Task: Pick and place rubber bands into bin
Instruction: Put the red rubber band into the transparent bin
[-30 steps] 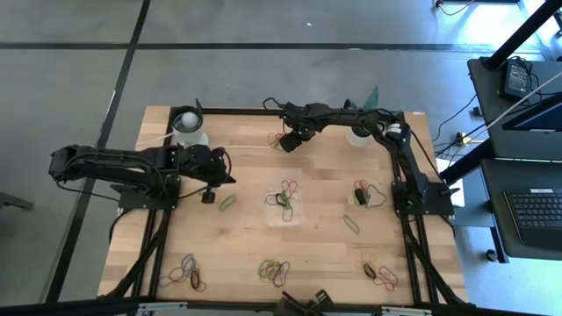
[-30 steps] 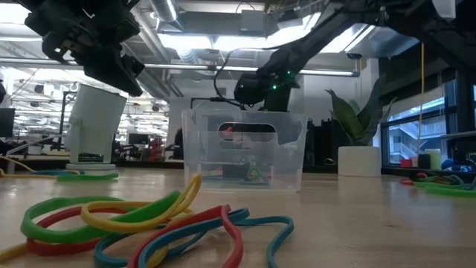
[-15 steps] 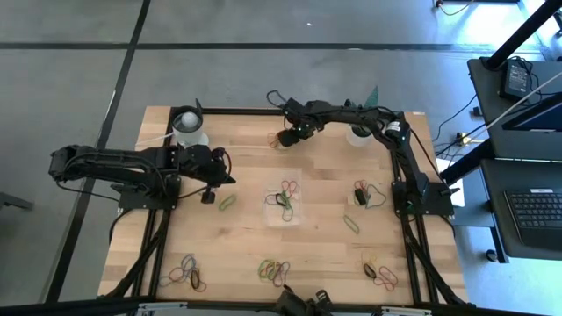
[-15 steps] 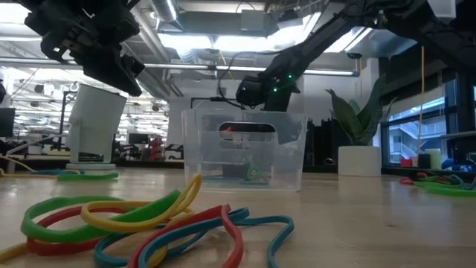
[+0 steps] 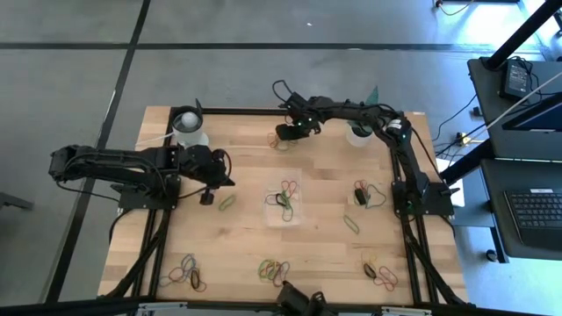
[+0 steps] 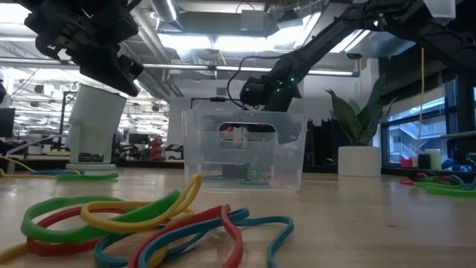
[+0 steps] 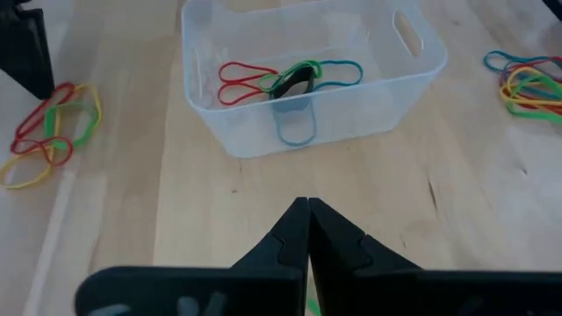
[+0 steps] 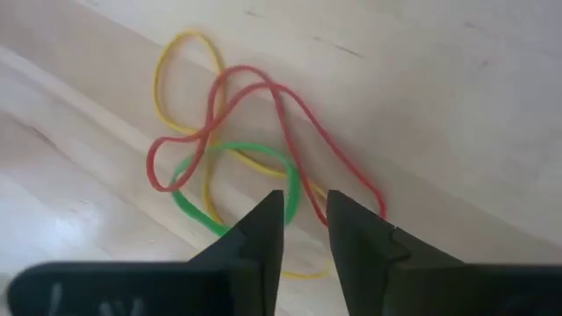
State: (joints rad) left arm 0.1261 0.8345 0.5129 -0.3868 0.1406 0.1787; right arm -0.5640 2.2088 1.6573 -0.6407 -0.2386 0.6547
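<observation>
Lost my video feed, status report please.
Right end effector closing over rubber bands at table's far edge. Left end effector shut, waiting. Bin holds bands.

Rubber bands (image 8: 230,149) red, yellow, green; bin (image 7: 309,83) clear; table (image 5: 246,237) pale wood.

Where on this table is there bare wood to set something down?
Bare wood lies between the bin and the front piles of rubber bands, and between the white cup and the right gripper. It is crowded around the left gripper and on the right side by the plant pot.
</observation>
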